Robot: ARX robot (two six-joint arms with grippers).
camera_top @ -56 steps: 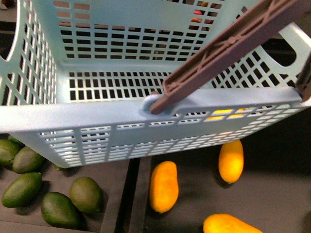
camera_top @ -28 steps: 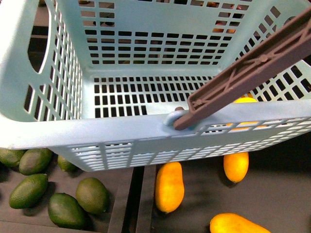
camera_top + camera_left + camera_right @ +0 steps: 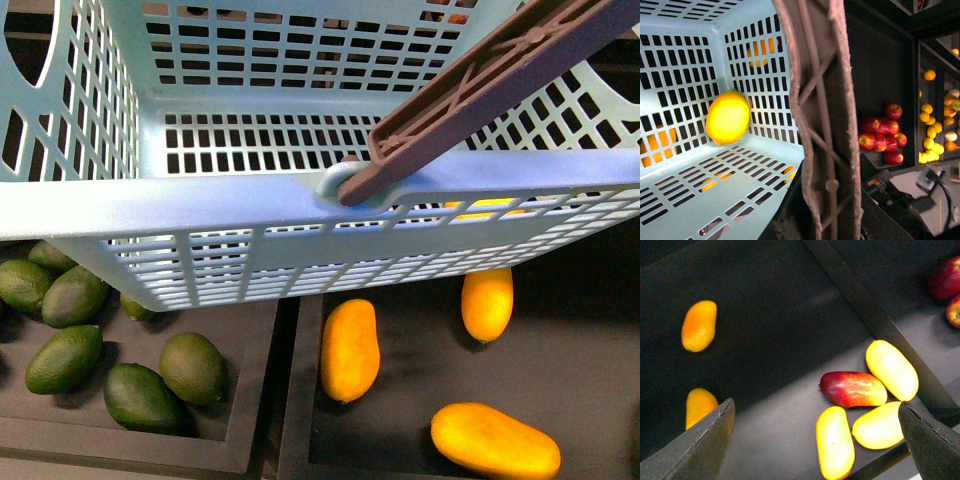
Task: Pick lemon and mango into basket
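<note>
The light teal basket (image 3: 200,200) hangs high across the front view, its brown handle (image 3: 480,90) slanting up to the right. My left gripper (image 3: 815,220) is shut on that handle (image 3: 820,115). Inside the basket (image 3: 685,195) a rounded yellow lemon (image 3: 728,117) rests against a slotted wall. Below the basket, orange mangoes (image 3: 350,350) (image 3: 487,303) (image 3: 495,440) lie in a dark tray. My right gripper (image 3: 817,450) is open above a tray, over pale yellow mangoes (image 3: 835,442) (image 3: 880,426) (image 3: 891,369), holding nothing. Orange mangoes (image 3: 699,325) (image 3: 699,406) lie further off in that view.
Dark green oval fruits (image 3: 140,395) fill the tray to the left, separated by a black divider (image 3: 285,400). A red-and-yellow fruit (image 3: 852,389) lies among the pale mangoes. Red apples (image 3: 882,140) (image 3: 945,282) and shelves of small yellow fruit (image 3: 932,145) lie beyond.
The basket's near rim first sank, then rose in the front view and swung sideways, so more of the trays and mangoes below it shows.
</note>
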